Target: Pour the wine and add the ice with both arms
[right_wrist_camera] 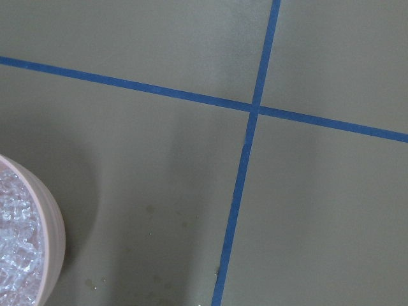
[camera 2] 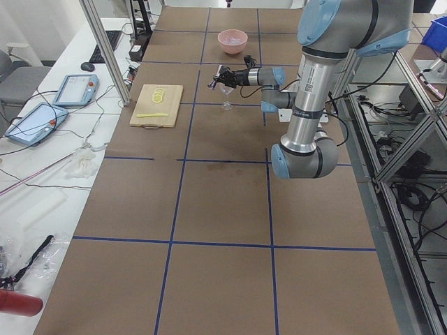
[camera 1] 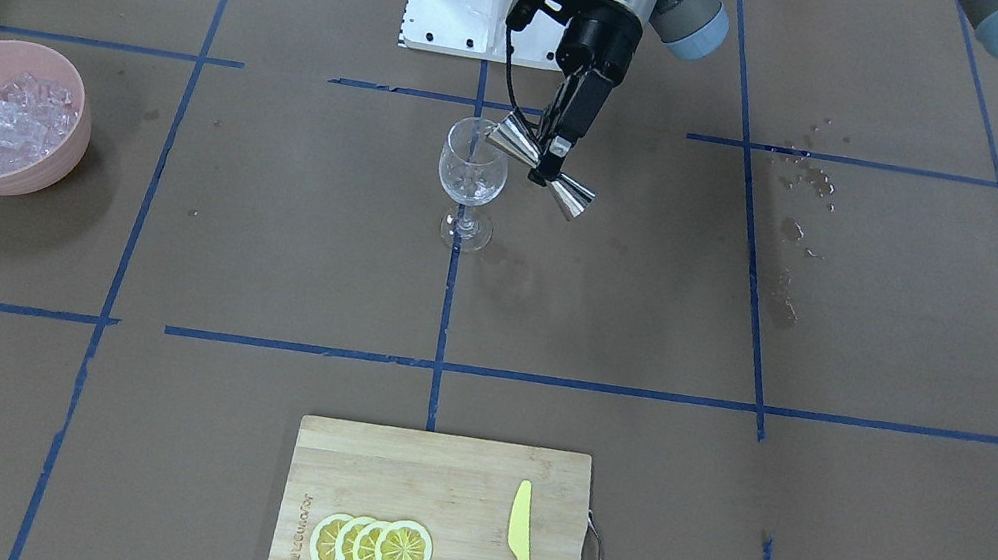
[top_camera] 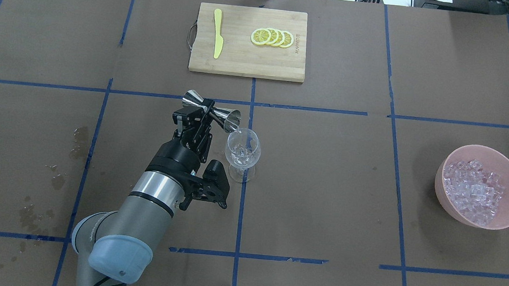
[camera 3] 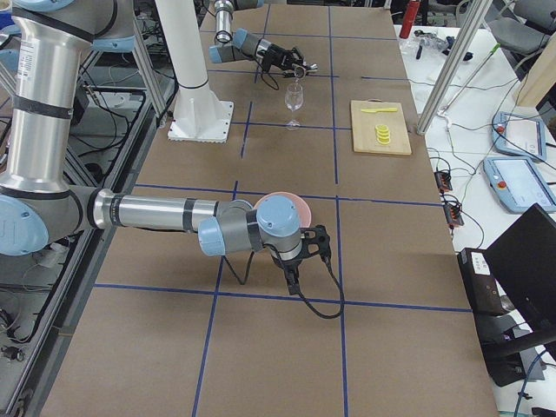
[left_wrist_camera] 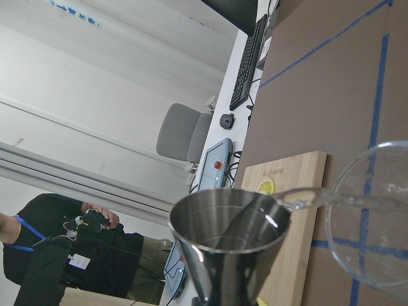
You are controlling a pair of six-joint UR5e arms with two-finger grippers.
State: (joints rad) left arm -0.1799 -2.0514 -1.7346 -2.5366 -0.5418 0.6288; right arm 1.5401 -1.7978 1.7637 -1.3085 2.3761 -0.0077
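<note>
Overhead exterior: left gripper (top_camera: 205,114) clamps tilted jigger (top_camera: 227,117) at the glass (top_camera: 243,150) rim, so any sideways drift could spill wine (left_wrist_camera: 311,198)!

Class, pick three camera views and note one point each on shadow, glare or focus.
Exterior front-facing view: the pink plastic bowl throws a soft shadow below it; the steel double-cone jigger glints. Left wrist view: jigger mouth fairly sharp, clear stemmed glass rim blurred, white room behind washed out. Right wrist view: dim, even light, soft shadow beside the bowl.
</note>
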